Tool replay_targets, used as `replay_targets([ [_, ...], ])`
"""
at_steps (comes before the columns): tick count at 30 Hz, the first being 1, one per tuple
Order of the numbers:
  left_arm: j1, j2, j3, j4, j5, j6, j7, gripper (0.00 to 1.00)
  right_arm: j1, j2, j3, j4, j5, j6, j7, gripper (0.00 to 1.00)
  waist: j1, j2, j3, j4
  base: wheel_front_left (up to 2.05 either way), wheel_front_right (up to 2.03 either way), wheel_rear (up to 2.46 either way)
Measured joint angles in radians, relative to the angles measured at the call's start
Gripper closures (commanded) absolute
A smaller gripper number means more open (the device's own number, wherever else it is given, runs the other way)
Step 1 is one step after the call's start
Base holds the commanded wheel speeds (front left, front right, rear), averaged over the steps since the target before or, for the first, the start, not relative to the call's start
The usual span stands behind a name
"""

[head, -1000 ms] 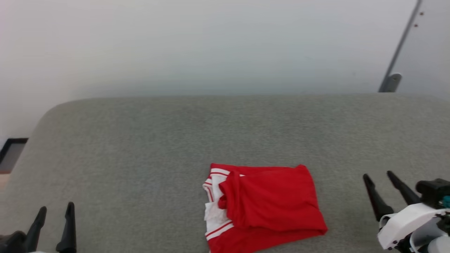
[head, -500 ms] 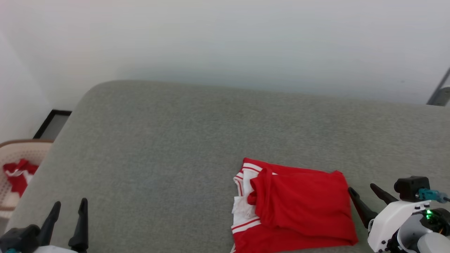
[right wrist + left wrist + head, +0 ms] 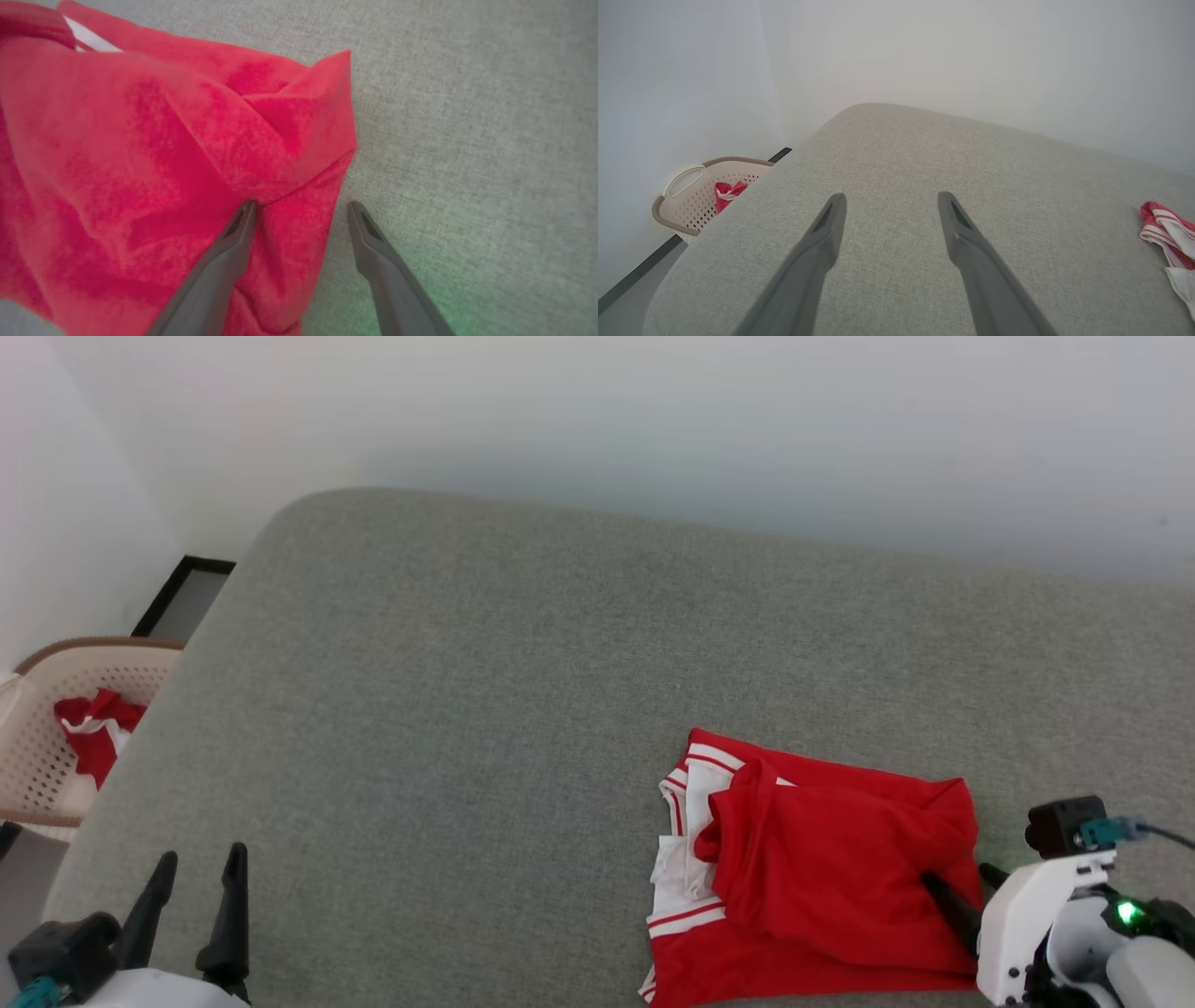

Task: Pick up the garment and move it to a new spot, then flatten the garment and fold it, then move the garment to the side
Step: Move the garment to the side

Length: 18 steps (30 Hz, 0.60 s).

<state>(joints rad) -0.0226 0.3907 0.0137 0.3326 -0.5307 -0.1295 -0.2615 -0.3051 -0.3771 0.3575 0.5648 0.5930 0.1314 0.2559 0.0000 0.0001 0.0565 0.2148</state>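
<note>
As the head camera swings leftward over the last second, bringing a beige lattice basket [image 3: 93, 649] into view, the one real change among the things is the right hand [image 3: 957, 875]: from a position apart from the garment [image 3: 840, 877] it closes in to straddle the garment's right edge. In the right wrist view one finger lies on the red cloth and the other over the bare grey fabric surface [image 3: 467, 709], jaws wide apart, nothing gripped. The garment lies as a compact folded-over shape at the near right of that surface, white trim at its left. The left hand [image 3: 203, 854] hovers fully spread and empty, well apart. A grasp of that edge looks prepared; whether to lift the garment to a new spot or to shift a folded shirt aside cannot be settled. Count: one garment, two hands, one basket, one red-and-white cloth bundle [image 3: 93, 733] inside it
</note>
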Motion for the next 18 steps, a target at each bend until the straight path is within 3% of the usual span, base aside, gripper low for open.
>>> replay_targets([
  [6,-0.018,-0.001,-0.006,0.005,-0.005,0.0,0.0,0.0,-0.042,0.002,-0.001,0.024,0.015,0.0,0.114,0.0,0.0,0.0,0.019,0.005,0.0,0.0,0.0],
  [7,-0.019,0.0,-0.008,0.006,-0.005,0.0,0.0,0.0,-0.05,0.003,0.0,0.025,0.016,0.0,0.134,0.09,0.0,0.0,0.021,0.005,0.0,0.0,0.0],
  [8,-0.02,-0.001,-0.01,0.007,-0.006,0.0,0.0,0.0,-0.058,0.003,0.0,0.03,0.014,0.0,0.153,1.0,0.0,0.0,0.023,0.004,0.0,0.0,0.0],
  [18,-0.041,0.001,-0.023,0.009,-0.006,0.0,0.0,0.0,-0.096,-0.005,0.007,-0.002,-0.036,0.001,0.212,1.0,0.0,0.0,0.036,-0.002,0.0,0.0,0.0],
])
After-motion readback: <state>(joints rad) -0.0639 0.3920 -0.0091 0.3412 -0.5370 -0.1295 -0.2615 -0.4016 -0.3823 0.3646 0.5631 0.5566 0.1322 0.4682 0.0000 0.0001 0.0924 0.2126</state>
